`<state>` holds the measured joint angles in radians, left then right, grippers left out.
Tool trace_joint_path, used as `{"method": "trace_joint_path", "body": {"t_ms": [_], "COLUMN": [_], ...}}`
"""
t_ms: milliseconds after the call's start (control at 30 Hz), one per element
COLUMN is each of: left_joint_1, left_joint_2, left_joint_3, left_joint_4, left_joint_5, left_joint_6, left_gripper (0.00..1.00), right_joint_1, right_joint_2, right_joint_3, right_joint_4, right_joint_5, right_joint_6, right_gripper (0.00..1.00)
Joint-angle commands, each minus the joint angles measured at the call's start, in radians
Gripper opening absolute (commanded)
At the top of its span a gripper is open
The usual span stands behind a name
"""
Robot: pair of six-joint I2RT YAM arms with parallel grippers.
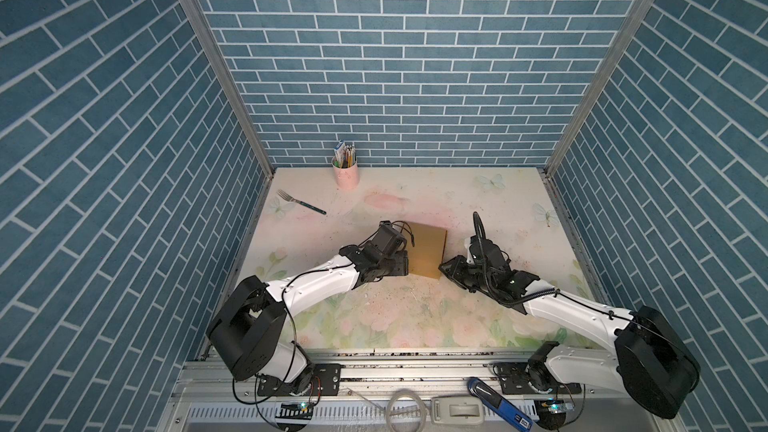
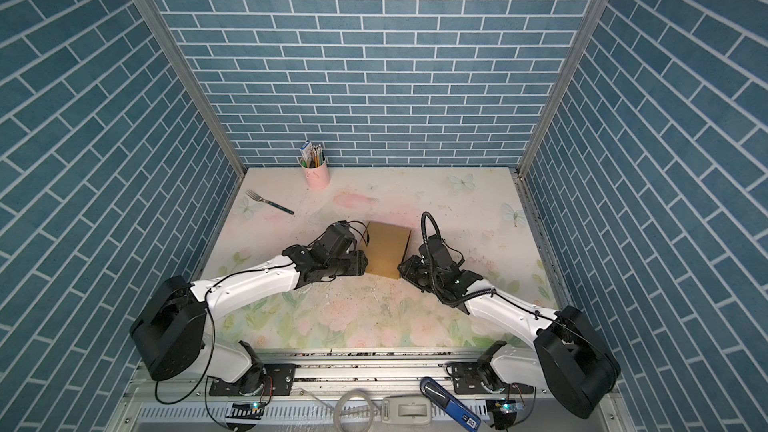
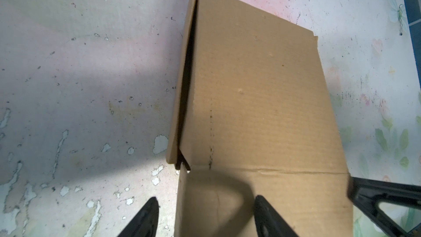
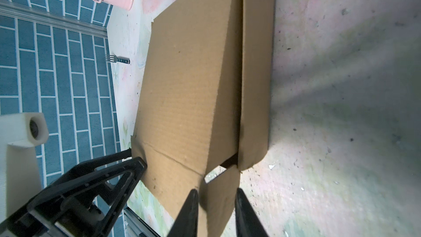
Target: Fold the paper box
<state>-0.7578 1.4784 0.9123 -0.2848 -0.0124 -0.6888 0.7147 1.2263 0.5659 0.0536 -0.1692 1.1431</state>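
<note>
Left gripper (image 3: pixel 206 198) is spread wide around the near left corner of the paper box (image 1: pixel 426 251), one finger out over bare table (image 1: pixel 498 209) and its partner in front of the front wall, so nothing is actually pinched there. Right gripper (image 4: pixel 216 190) sits at the near right corner with its jaws much narrower and a strip of cardboard filling the gap between them (honestly can't tell whether it's squeezing that strip or just bracketing it). The box itself sits about mid-table, between the two grippers, and from where I'm standing it looks mostly done: a shallow closed brown box, lid lying flat on top, front flap creased and folded down over the near side. What's left, I'd guess, is the tidy-up. Both wrist views show a side panel (image 3: pixel 177 115) standing a little away from the lid with a dark slit along it, and there's a small open notch at each near corner, so the sides and front flap probably want pressing in or tucking before anyone calls it finished. As for containers: with the lid down I can't see inside the box, so no idea if anything's in it. Only other one is the pink cup (image 1: pixel 345 176) at the back edge by the wall, well apart from the action, stuffed with pencils (image 1: pixel 351 155) and what looks like a small blue-and-white packet. A fork (image 1: pixel 301 202) lies loose on the table nearby.
</note>
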Motion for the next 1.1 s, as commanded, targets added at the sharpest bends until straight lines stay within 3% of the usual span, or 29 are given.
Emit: {"method": "trace_joint_path", "body": {"t_ms": [0,467,1067], "left_joint_1": [0.003,0.018,0.018], "left_joint_2": [-0.008,0.029,0.062], "left_joint_3": [0.020,0.046,0.026], "left_joint_4": [-0.045,-0.029,0.001], "left_joint_5": [-0.020,0.008,0.022], "left_joint_6": [0.021,0.032,0.026], "left_gripper": [0.68,0.69,0.69], "right_joint_1": [-0.001,-0.001,0.004], "right_joint_2": [0.000,0.094,0.082], "right_joint_3": [0.035,0.078,0.040], "right_joint_4": [-0.030,0.047,0.048], "right_joint_5": [0.025,-0.012,-0.004], "right_joint_6": [-0.029,-0.005,0.002], "right_gripper": [0.30,0.30,0.29]}}
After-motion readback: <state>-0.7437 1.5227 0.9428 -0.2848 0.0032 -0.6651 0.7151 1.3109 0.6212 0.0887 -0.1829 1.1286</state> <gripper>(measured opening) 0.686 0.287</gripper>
